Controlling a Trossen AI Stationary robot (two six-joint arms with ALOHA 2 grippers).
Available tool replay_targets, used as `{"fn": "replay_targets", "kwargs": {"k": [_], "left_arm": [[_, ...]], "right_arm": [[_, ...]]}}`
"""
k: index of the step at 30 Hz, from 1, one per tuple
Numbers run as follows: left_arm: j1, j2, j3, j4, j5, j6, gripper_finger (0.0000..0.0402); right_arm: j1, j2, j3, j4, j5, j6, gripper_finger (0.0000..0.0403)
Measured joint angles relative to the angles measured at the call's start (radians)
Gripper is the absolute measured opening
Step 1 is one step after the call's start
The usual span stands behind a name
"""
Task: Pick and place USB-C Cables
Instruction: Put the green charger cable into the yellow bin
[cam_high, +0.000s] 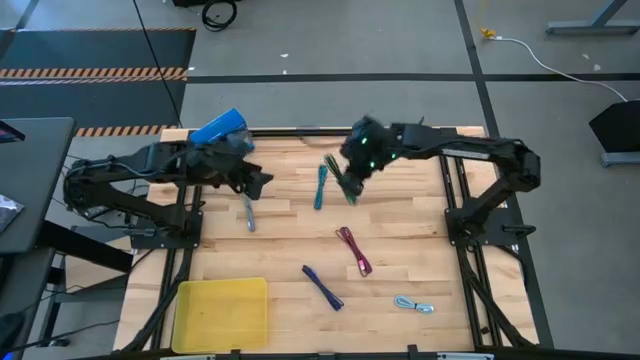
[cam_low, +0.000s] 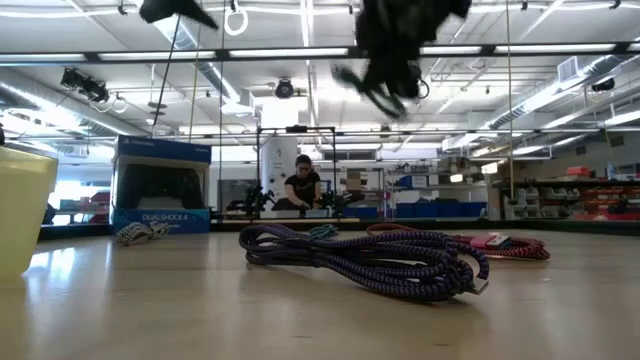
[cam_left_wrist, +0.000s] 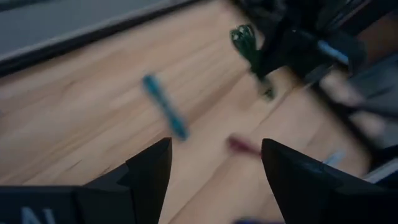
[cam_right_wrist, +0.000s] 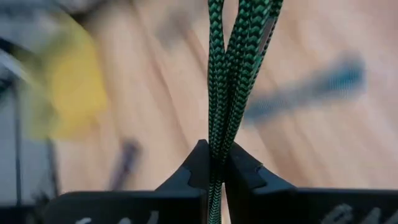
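My right gripper (cam_high: 352, 178) is over the far middle of the table and is shut on the dark green cable (cam_right_wrist: 233, 68). In the low view it hangs high above the tabletop (cam_low: 385, 60). The teal cable (cam_high: 321, 186) lies just left of it. My left gripper (cam_high: 264, 181) hovers open at the far left, its fingers apart in the left wrist view (cam_left_wrist: 217, 171); a pale cable (cam_high: 248, 213) lies near it. The magenta cable (cam_high: 354, 250), the purple cable (cam_high: 323, 287) and a pale blue cable (cam_high: 413, 304) lie flat on the near half. My right gripper pinches the dark green cable's looped strands (cam_right_wrist: 216, 146) between its two fingers, several strands together. The fingers lie along the strands, which run on past the fingertips. The bundle is lifted clear of the table and dangles below the gripper (cam_low: 368, 88).
A flat yellow tray (cam_high: 222, 312) sits at the near left corner. A blue box (cam_high: 218, 127) stands at the far left edge, behind my left arm. Bare wood lies between the cables. A person sits far off in the room (cam_low: 301, 187).
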Motion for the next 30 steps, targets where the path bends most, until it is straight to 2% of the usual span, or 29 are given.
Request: {"fn": "replay_targets", "kwargs": {"k": [3, 8, 11, 14, 18, 21, 30], "left_arm": [[0.000, -0.024, 0.000, 0.150, -0.006, 0.043, 0.0254], [0.017, -0.025, 0.001, 0.465, -0.078, 0.157, 0.0254], [0.023, 0.003, 0.002, 0.574, -0.142, 0.218, 0.0254], [0.023, 0.039, 0.001, 0.654, -0.142, 0.249, 0.0254], [0.021, 0.070, 0.001, 0.720, -0.070, 0.276, 0.0254], [0.014, 0.092, -0.001, 0.703, -0.003, 0.281, 0.0254], [0.009, 0.091, 0.000, 0.629, 0.013, 0.274, 0.0272]], "right_arm": [[0.034, -0.031, 0.100, 0.080, 0.015, -0.020, 0.0024], [0.085, -0.035, 0.220, 0.203, -0.004, -0.015, 0.0024], [0.111, -0.026, 0.249, 0.268, 0.019, 0.010, 0.0024], [0.124, -0.004, 0.257, 0.274, 0.026, 0.031, 0.0024], [0.138, 0.029, 0.259, 0.301, 0.030, 0.065, 0.0024], [0.151, 0.051, 0.257, 0.294, 0.020, 0.086, 0.0024], [0.188, 0.047, 0.258, 0.344, 0.041, 0.103, 0.0024]]}}
